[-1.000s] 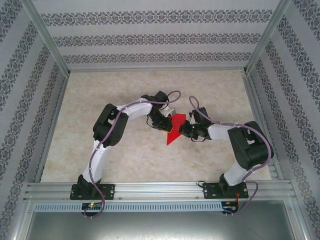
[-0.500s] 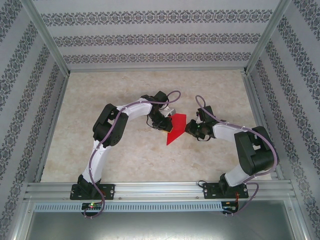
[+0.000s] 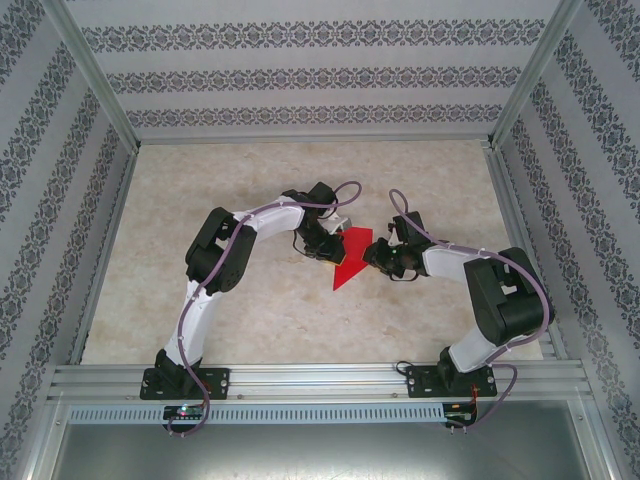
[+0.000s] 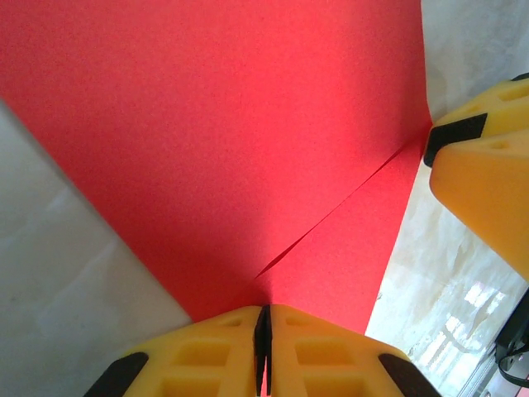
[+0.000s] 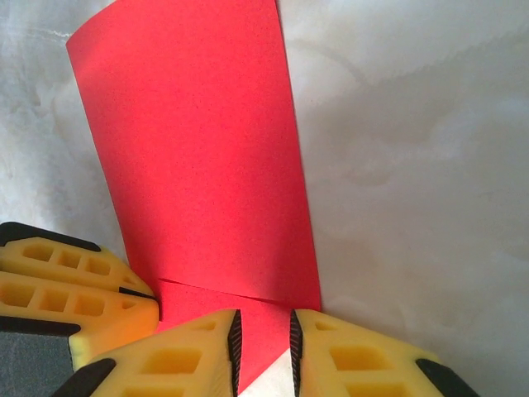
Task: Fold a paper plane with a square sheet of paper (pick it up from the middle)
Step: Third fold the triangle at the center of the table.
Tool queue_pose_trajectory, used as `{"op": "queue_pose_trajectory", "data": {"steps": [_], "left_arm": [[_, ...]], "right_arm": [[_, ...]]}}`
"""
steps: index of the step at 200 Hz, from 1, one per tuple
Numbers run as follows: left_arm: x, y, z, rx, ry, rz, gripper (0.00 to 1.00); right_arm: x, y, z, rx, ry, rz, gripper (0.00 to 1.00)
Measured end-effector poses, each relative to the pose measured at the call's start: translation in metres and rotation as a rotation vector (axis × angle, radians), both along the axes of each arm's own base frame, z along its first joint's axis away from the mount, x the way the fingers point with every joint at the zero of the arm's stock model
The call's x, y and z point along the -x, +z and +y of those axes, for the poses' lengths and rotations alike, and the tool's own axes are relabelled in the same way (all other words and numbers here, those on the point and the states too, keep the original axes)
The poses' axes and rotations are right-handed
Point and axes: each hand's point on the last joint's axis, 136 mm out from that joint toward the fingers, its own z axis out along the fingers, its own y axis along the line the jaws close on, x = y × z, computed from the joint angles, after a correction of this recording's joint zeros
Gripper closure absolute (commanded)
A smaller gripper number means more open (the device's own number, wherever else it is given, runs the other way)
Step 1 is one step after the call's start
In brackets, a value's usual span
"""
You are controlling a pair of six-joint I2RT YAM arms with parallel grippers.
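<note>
Top camera: red sheet of paper just past the middle of the marbled table, folded into a narrowing shape with its tip pointing to 7 o'clock. Flanked by both arms, with the left gripper at the sheet's 10 o'clock edge and the right gripper at its 2 o'clock edge, the 2 close together across the paper's wide end. Left wrist camera: left gripper at 6 o'clock, pads pressed together and pinching the near edge of the red sheet of paper. Spreads from there toward 12 o'clock and covers most of the frame. Overlapping layer edge visible as a thin line running from near the pinch up toward 2 o'clock. Yellow fingers of the right gripper at 3 o'clock, touching the sheet's right edge. Right wrist camera: right gripper at 6 o'clock, jaws parted by a narrow gap, with the near edge of the red sheet of paper lying in that gap, unpinched. Stretches away toward 11 o'clock, slightly curved, over the pale table. Layer edge crossing the paper just ahead of the fingertips. Yellow fingers of the left gripper at 8 o'clock, against the sheet's left edge.
</note>
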Motion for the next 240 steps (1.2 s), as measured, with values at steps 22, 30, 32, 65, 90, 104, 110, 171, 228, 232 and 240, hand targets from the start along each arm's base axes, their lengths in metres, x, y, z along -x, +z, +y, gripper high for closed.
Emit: {"op": "queue_pose_trajectory", "data": {"steps": [22,30,32,65,90,104,110,171,228,232,240], "left_arm": [[0.0,0.0,0.0,0.0,0.0,0.0,0.86],[0.0,0.0,0.0,0.0,0.0,0.0,0.86],[0.0,0.0,0.0,0.0,0.0,0.0,0.86],[0.0,0.0,0.0,0.0,0.0,-0.001,0.87],[0.0,0.0,0.0,0.001,0.0,0.0,0.86],[0.0,0.0,0.0,0.001,0.0,0.0,0.86],[0.0,0.0,0.0,0.001,0.0,0.0,0.86],[0.0,0.0,0.0,0.001,0.0,0.0,0.86],[0.0,0.0,0.0,0.002,0.0,-0.001,0.86],[0.0,0.0,0.0,0.002,0.0,-0.001,0.86],[0.0,0.0,0.0,0.002,0.0,-0.001,0.86]], "right_arm": [[0.004,-0.002,0.002,0.008,0.008,0.01,0.73],[0.005,-0.002,0.002,0.013,0.009,0.016,0.73],[0.006,-0.002,0.001,0.014,0.007,0.017,0.73],[0.006,0.003,-0.001,0.02,0.002,0.01,0.72],[0.006,0.003,-0.001,0.021,0.001,0.01,0.72],[0.006,0.003,0.001,0.019,0.004,0.008,0.73],[0.006,0.003,0.002,0.014,0.006,0.007,0.73],[0.001,0.006,0.009,-0.034,-0.011,0.006,0.7],[0.007,0.011,0.001,-0.003,-0.03,0.006,0.67],[0.007,0.01,0.0,0.001,-0.032,0.007,0.67],[0.008,0.009,0.0,0.004,-0.033,0.011,0.67]]}}
